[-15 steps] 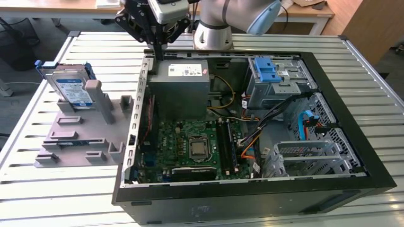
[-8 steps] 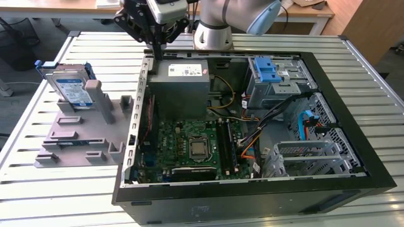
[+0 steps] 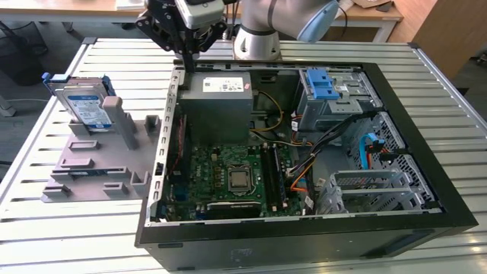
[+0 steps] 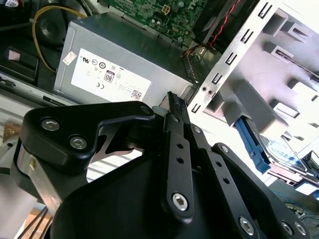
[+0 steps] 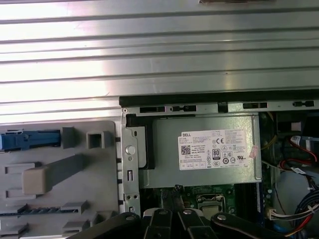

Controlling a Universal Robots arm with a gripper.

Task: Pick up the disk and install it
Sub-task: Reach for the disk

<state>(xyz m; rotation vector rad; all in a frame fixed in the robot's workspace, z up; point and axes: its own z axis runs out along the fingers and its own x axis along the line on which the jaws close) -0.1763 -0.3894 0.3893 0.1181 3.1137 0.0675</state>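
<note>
Gripper (image 3: 187, 59) pinched shut, empty, over the computer case (image 3: 304, 242) rim, apart from the disk (image 3: 85, 108): probably stiff, dense, shock-sensitive, best gripped across blue-railed edges.

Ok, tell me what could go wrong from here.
1. The tool hangs close over the case wall beside the power supply; a low sideways move might clip it.
2. The disk stands upright in the grey holder; an off-centre grip could tip it.
3. Loose cables inside the case may snag it.
</note>
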